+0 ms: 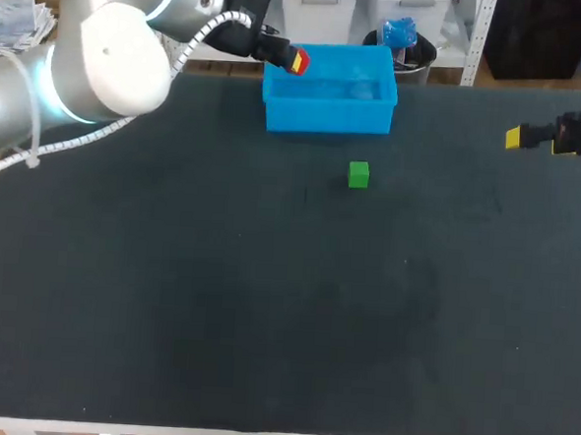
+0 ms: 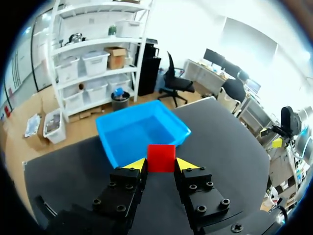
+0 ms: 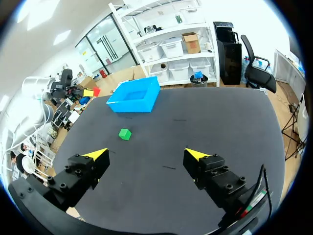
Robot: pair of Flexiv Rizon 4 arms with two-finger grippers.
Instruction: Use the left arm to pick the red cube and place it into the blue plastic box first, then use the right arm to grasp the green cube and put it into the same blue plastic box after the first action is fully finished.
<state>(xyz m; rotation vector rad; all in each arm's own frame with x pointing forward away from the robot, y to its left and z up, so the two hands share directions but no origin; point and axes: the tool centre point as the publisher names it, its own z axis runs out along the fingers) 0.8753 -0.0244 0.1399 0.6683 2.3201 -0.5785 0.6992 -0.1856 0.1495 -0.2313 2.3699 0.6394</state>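
Left pincer (image 2: 161,167) is gripping the red cube (image 2: 161,157) at the blue plastic box's (image 1: 326,116) corner, unreleased; right pincer (image 3: 146,155) is hanging open, green cube (image 1: 358,174) untouched.

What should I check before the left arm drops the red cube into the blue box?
1. Red cube gripped from both sides by the left gripper: ok.
2. Cube fully over the inside of the blue box: cannot tell; it hangs by the box's left rim.
3. Green cube on the table in front of the box, untouched: ok.
4. Right gripper open, holding nothing, well away from the box: ok.
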